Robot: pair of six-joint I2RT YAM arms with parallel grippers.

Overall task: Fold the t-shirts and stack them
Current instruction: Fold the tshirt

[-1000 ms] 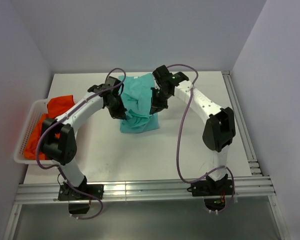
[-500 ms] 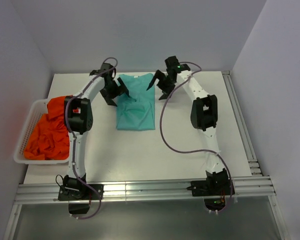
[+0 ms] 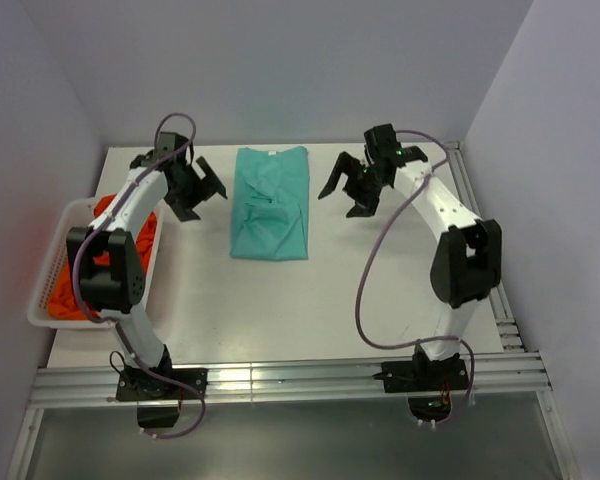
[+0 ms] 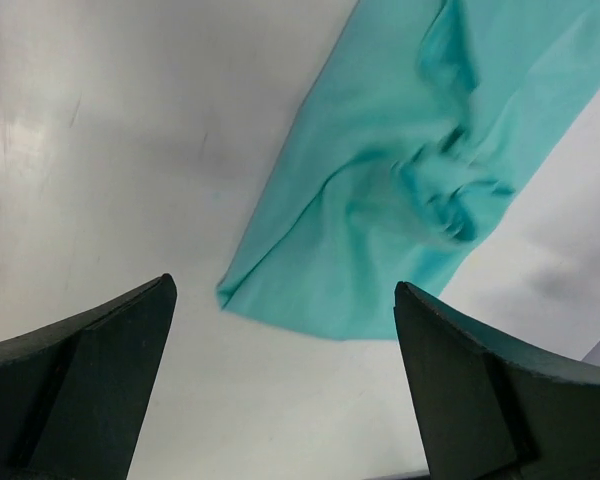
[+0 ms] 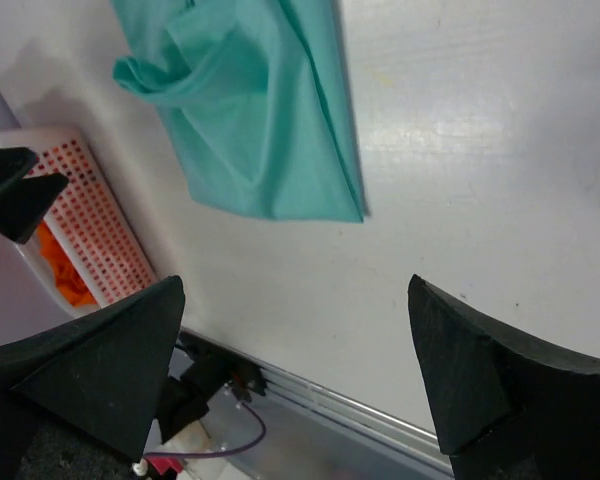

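Note:
The teal-green t-shirt (image 3: 270, 205) lies folded into a long rectangle at the middle back of the table, wrinkled near its centre. My left gripper (image 3: 202, 197) hovers open just left of it, nothing between its fingers. My right gripper (image 3: 342, 200) hovers open just right of it, also empty. In the left wrist view the teal t-shirt (image 4: 400, 190) fills the upper right, beyond the left gripper (image 4: 285, 288). In the right wrist view the teal t-shirt (image 5: 250, 120) lies ahead of the right gripper (image 5: 295, 285). Orange-red t-shirts (image 3: 65, 285) sit bunched in the basket, partly hidden by my left arm.
A white slatted basket (image 3: 42, 290) stands at the table's left edge; its wall (image 5: 90, 230) also shows in the right wrist view. Grey walls close off the back and both sides. Metal rails (image 3: 280, 380) run along the near edge.
Both grippers let go of the teal t-shirt, opened wide and swung outward to either side. The shirt went from a long folded shape held near its middle to a released, slightly straighter one.

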